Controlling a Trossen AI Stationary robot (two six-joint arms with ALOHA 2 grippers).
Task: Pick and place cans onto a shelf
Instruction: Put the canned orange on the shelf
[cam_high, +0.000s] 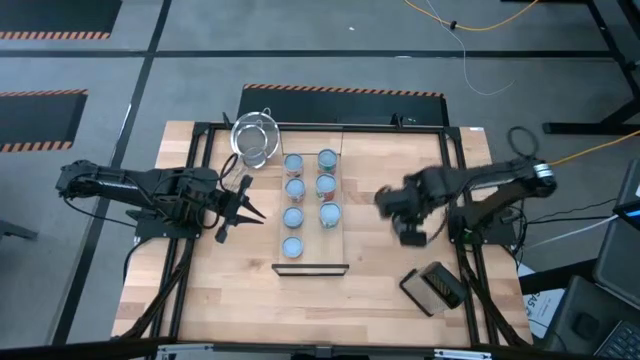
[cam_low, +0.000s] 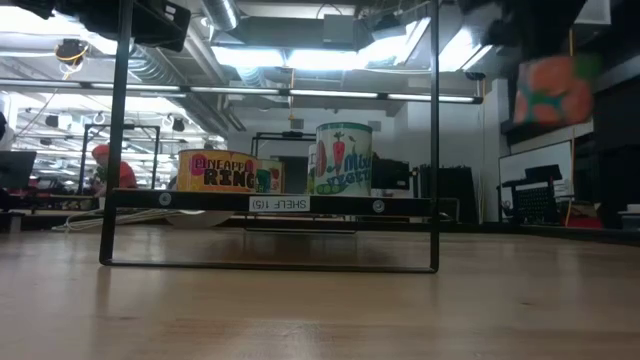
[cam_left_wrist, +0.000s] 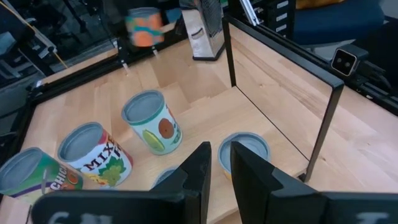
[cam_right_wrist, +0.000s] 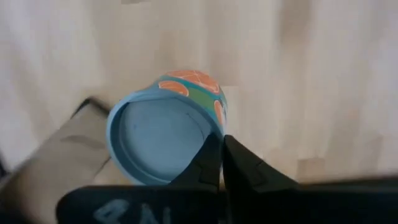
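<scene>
Ceiling lights (cam_low: 300, 55) blazed white above the shelf (cam_low: 270, 203), washing out detail there, and the tabletop (cam_low: 320, 300) below it was soft. Right of the shelf, a can (cam_right_wrist: 165, 127) and the right gripper (cam_high: 395, 205) were motion-blurred; shadows stayed faint.

The left arm reaches in from the left edge of the surface, its hand (cam_high: 243, 206) pointing toward the middle with the two dark fingers (cam_left_wrist: 198, 168) a narrow gap apart. The right arm folds in from the right edge, its hand (cam_high: 395, 205) held above the surface. Its fingers (cam_right_wrist: 214, 163) are pinched tight together.
</scene>
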